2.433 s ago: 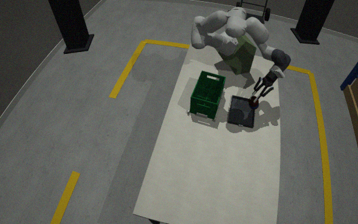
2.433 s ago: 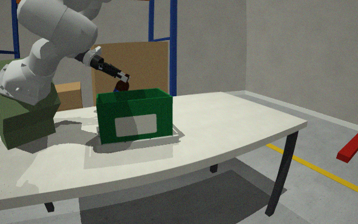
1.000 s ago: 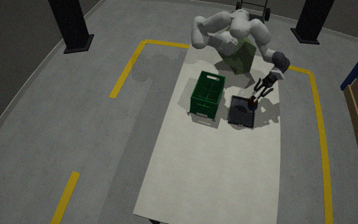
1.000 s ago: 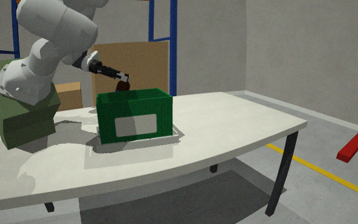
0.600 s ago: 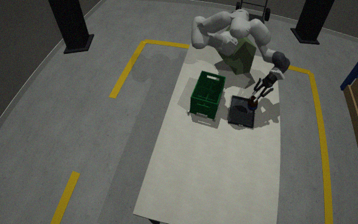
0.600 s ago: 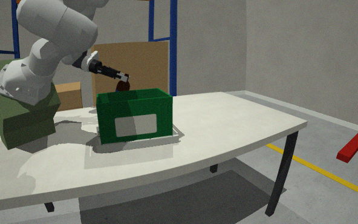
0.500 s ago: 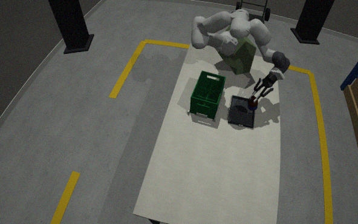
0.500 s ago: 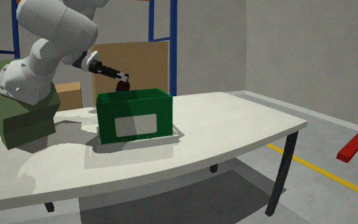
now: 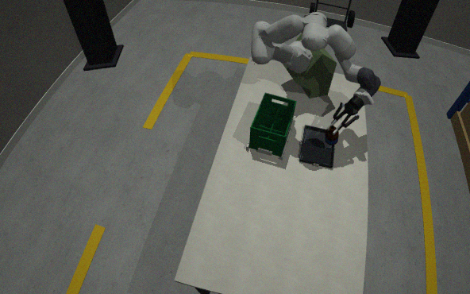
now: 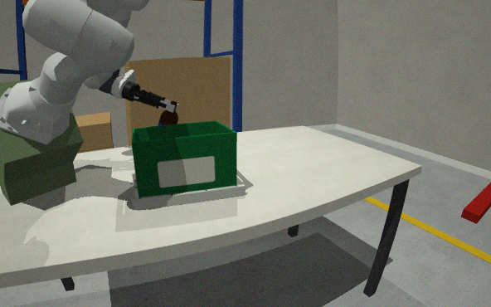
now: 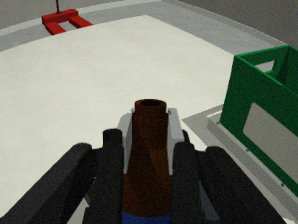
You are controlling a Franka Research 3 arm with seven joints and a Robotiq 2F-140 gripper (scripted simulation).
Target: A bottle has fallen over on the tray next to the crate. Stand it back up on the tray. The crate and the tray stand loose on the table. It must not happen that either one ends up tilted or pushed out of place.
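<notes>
My gripper (image 9: pixel 335 128) is shut on a brown bottle (image 9: pixel 332 135) with a blue label. It holds the bottle over the far right corner of the dark tray (image 9: pixel 317 145). In the wrist view the bottle (image 11: pixel 148 169) sits between the black fingers, neck pointing up in the picture. In the exterior view the gripper (image 10: pixel 167 107) holds the bottle (image 10: pixel 168 117) behind the green crate (image 10: pixel 185 157), which hides the tray and the bottle's lower end. I cannot tell whether the bottle touches the tray.
The green crate (image 9: pixel 273 123) stands just left of the tray on the white table (image 9: pixel 286 187). The arm's green pedestal (image 9: pixel 313 73) is at the table's far end. The crate also shows at the right of the wrist view (image 11: pixel 266 119).
</notes>
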